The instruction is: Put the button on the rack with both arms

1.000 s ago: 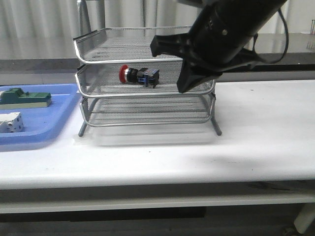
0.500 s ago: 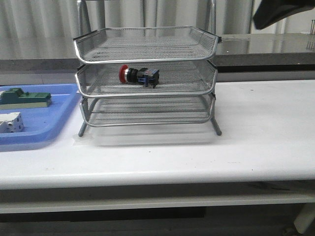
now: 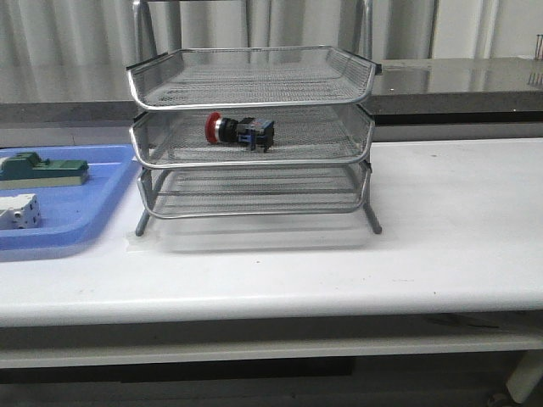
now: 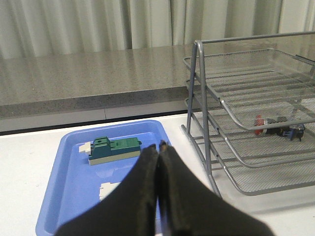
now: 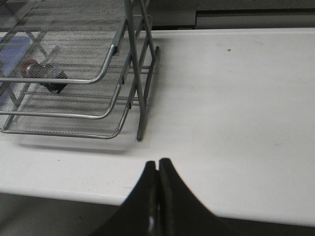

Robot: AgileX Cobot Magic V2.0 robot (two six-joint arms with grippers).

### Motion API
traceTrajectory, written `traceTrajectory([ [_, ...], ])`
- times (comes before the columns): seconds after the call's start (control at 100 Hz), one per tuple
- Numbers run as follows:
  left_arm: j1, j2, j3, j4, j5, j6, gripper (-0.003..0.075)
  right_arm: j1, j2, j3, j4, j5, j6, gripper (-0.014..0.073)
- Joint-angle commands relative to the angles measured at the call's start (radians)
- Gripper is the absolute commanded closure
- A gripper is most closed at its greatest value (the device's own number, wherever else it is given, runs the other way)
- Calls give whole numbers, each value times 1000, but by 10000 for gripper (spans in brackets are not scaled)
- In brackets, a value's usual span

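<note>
behind rack [image 3: 251, 136] mesh, button [image 3: 241, 130] half-veiled

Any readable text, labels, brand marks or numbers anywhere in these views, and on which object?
None readable.
The button in the rack shows no legible marking; too small.
The green part and white block in the blue tray show no print.

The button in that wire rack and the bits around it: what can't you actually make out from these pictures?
- Button: any lettering is too small in the front view, and mesh veils it in both wrist views.
- White part in the blue tray: the left gripper covers most of it in the left wrist view; the front view's edge cuts it.
- Rack: its back is cropped in the front view.
- Right gripper: absent from the front view.
</note>
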Motion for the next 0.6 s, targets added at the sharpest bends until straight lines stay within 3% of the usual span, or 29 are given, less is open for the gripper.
traceTrajectory([
  [0.0, 3, 3, -27, -11, -70, -11, 741, -7, -85, 9, -17, -43, -8, 659],
  [0.25, 3, 3, -27, -11, -70, -11, 741, -7, -243, 43, -17, 9, -8, 661],
  [0.59, 3, 3, -27, -11, -70, -11, 741, -7, -257, 43, -17, 12, -8, 661],
])
